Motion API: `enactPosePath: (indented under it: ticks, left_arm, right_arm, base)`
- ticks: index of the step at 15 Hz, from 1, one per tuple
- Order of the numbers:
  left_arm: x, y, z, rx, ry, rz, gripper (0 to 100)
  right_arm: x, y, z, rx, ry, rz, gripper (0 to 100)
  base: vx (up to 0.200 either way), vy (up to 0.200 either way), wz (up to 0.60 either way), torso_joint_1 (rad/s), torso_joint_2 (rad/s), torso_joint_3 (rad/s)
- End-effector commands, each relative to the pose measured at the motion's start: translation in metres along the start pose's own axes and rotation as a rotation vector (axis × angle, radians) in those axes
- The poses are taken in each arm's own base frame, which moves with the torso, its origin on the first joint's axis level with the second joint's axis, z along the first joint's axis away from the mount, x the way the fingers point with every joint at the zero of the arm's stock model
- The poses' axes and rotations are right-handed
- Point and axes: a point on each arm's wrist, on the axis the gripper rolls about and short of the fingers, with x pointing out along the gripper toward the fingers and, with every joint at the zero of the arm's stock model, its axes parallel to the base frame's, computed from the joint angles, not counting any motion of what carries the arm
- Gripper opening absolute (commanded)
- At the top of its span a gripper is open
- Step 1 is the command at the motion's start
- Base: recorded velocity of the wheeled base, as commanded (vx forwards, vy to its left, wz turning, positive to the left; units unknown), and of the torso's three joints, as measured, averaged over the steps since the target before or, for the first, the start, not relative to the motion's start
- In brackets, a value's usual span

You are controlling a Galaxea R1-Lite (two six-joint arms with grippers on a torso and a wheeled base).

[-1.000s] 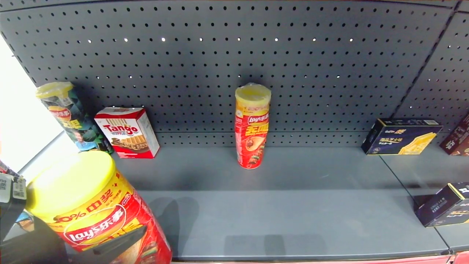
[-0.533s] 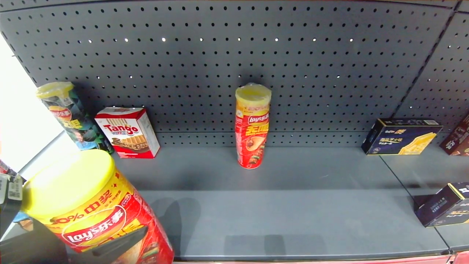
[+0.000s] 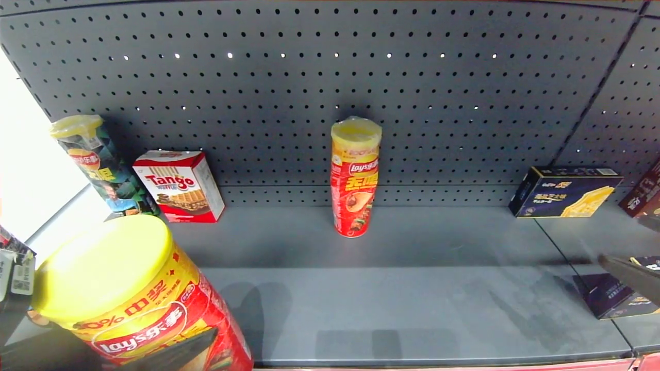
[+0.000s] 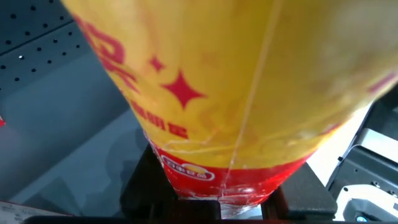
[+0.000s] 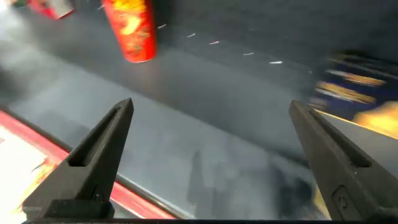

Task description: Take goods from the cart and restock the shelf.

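**Left side.** The left gripper is clamped on the lower body of 1 large chip canister. The canister is tilted and sits low at the front-left, ahead of the shelf deck and not yet set down.

**Handling, as a judgement.** The canister is probably a light, stiff tube with thin walls that would dent under a hard squeeze. Its glossy wrap looks slippery. The hold belongs on the body, not on the yellow lid, which could pop. A tall can on a small base tips easily.

**Shelf, left to right.**
- 1 dark can stands against the pegboard.
- 1 wafer box stands just beside the dark can.
- 1 red chip can stands upright at mid-shelf.
- 1 dark blue box sits at the rear right.
- 1 further box sits nearer the front.

**Open room.** There are 2 bare stretches of deck, 1 on each side of the red chip can. The left stretch is the nearer to the load. The front lip must be cleared on entry.

**Right side.** The right gripper is spread wide and empty, over the deck's right part.
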Motion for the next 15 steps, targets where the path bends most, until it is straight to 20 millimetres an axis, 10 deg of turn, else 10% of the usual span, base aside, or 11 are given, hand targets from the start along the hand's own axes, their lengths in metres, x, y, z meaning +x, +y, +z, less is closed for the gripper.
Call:
enactPosePath:
  ticks: [1, 15]
  left_arm:
    - [0.000, 0.000, 0.000, 0.003, 0.001, -0.002, 0]
    - [0.006, 0.002, 0.010, -0.028, -0.019, -0.003, 0]
  right_arm:
    - [0.055, 0.000, -0.002, 0.014, 0.089, 0.085, 100]
    - [0.221, 0.004, 0.000, -0.087, -0.086, 0.479, 100]
  base:
    - [0.000, 0.000, 0.00, 0.000, 0.00, 0.000]
    - [0.000, 0.000, 0.00, 0.000, 0.00, 0.000]
